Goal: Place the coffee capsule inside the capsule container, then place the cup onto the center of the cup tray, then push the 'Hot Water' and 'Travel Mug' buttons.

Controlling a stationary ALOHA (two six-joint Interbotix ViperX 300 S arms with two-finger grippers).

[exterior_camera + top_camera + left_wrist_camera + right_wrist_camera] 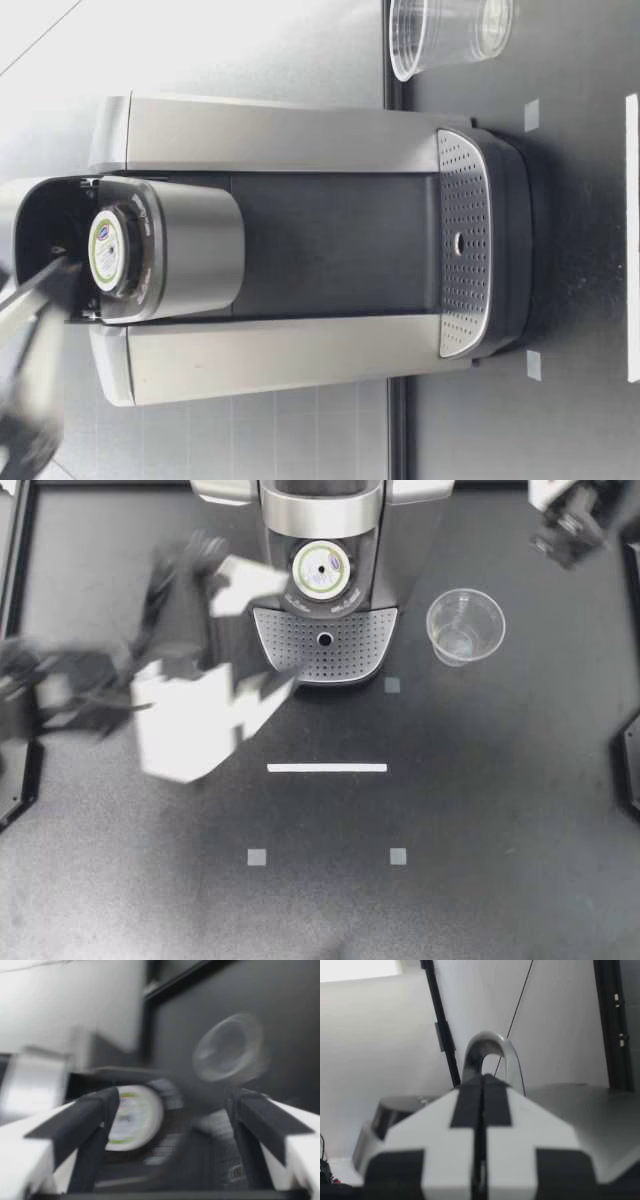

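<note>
The coffee capsule (320,570), white-lidded with a green rim, sits in the machine's round capsule container (345,598). My left gripper (256,635) is blurred and open just left of the machine, holding nothing. In the left wrist view its fingers (90,1115) stand wide apart, with the capsule (132,1117) just ahead. The low view shows the capsule (105,250) in the open holder and a dark finger (40,290) close beside it. The clear plastic cup (465,627) stands upright right of the perforated cup tray (350,655). My right gripper (482,1080) is shut and empty.
The silver coffee machine (320,510) fills the table's back centre. My right arm (570,520) is raised at the back right corner. A white tape line (327,768) and small grey squares (257,857) mark the dark table in front.
</note>
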